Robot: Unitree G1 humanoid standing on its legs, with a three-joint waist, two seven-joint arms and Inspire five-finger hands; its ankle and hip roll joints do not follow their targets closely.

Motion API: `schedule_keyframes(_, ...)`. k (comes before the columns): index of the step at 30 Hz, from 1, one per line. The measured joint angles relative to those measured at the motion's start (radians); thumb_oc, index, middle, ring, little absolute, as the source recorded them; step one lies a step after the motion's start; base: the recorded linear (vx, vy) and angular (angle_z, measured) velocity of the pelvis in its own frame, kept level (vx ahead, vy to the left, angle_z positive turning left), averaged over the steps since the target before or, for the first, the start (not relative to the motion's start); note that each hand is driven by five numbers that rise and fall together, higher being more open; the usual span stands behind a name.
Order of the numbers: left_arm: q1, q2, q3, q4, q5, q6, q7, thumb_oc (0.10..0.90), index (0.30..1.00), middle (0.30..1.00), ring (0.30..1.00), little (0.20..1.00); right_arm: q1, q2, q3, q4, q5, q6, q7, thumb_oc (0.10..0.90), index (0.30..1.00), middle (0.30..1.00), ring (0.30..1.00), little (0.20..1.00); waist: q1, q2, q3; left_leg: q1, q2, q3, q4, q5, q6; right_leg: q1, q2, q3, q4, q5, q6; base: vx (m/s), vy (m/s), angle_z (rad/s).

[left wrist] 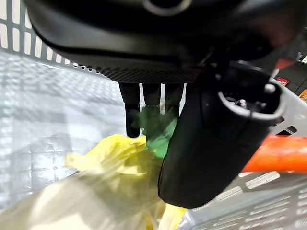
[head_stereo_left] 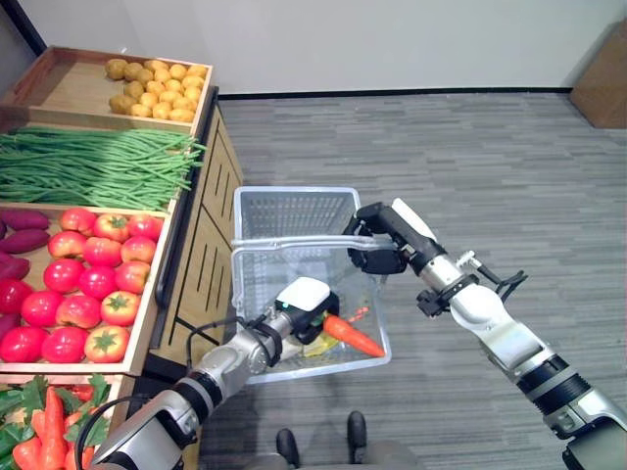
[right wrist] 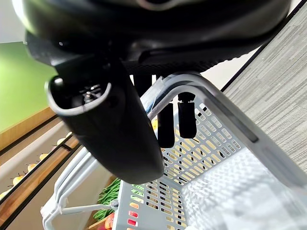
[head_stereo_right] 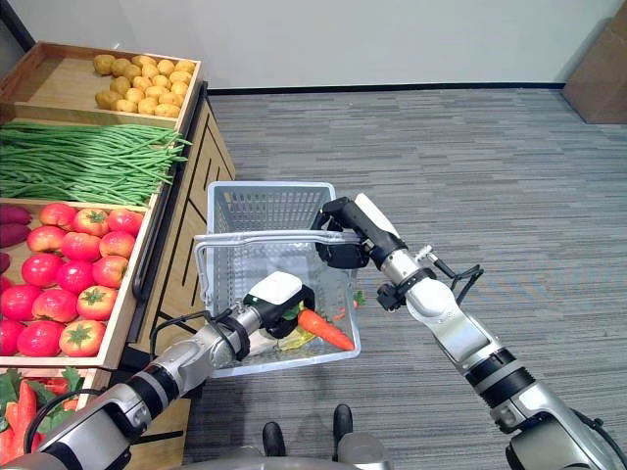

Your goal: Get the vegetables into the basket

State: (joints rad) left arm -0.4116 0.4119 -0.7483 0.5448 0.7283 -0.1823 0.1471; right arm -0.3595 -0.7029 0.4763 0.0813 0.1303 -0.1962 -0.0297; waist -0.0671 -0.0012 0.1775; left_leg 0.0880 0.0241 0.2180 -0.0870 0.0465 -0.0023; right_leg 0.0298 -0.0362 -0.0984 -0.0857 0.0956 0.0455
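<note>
The right hand (head_stereo_left: 377, 238) was curled round the grey handle (head_stereo_left: 294, 241) of the pale plastic basket (head_stereo_left: 294, 208), holding it up beside the wooden produce stand (head_stereo_left: 201, 255). In the right wrist view its fingers (right wrist: 186, 117) hooked over the handle bar (right wrist: 211, 96) with the thumb alongside, and the basket's slotted wall hung just beyond them.

The left hand (head_stereo_left: 306, 304) was low inside the basket, at the near edge. It held a carrot (head_stereo_left: 353, 336), whose orange body stuck out from the hand toward the right arm's side, just above the basket's near rim. The left wrist view showed the carrot's green top (left wrist: 156, 129) caught between the thumb and the fingers (left wrist: 132, 115), but the hand was opening. Directly under this hand, on the basket floor, lay a yellow and pale leafy item (left wrist: 96, 177), touching or nearly touching the carrot's greens; which one could not be told.

On the stand, off to the left hand's outer side, sat trays of tomatoes (head_stereo_left: 83, 284), green beans (head_stereo_left: 93, 166), potatoes (head_stereo_left: 157, 88), purple sweet potatoes (head_stereo_left: 20, 230) and more carrots (head_stereo_left: 39, 431).
</note>
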Motion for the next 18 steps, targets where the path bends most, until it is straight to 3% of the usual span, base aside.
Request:
schedule_keyframes(14,-0.005,0.012,-0.004,-0.041,-0.001,-0.021,-0.004,0.9,1.0,1.0,1.0,1.0,0.0,0.0,0.0,0.0,-0.007,0.0,-0.001,0.4,0.3,0.3,0.3,0.3,0.001,-0.006,-0.004,0.0,0.0,-0.01,0.0,0.0,0.0,0.003,0.0,-0.008,0.0,0.0,0.0,0.0,0.0,0.0)
schedule_keyframes(18,-0.004,0.057,-0.003,-0.123,-0.009,-0.033,-0.024,0.9,1.0,1.0,1.0,1.0,0.003,0.0,-0.003,0.008,-0.02,0.0,-0.01,0.4,0.3,0.3,0.3,0.3,0.006,-0.01,-0.005,0.0,0.0,-0.012,0.0,0.0,0.0,0.005,0.0,-0.01,0.0,0.0,0.0,0.0,0.0,0.0)
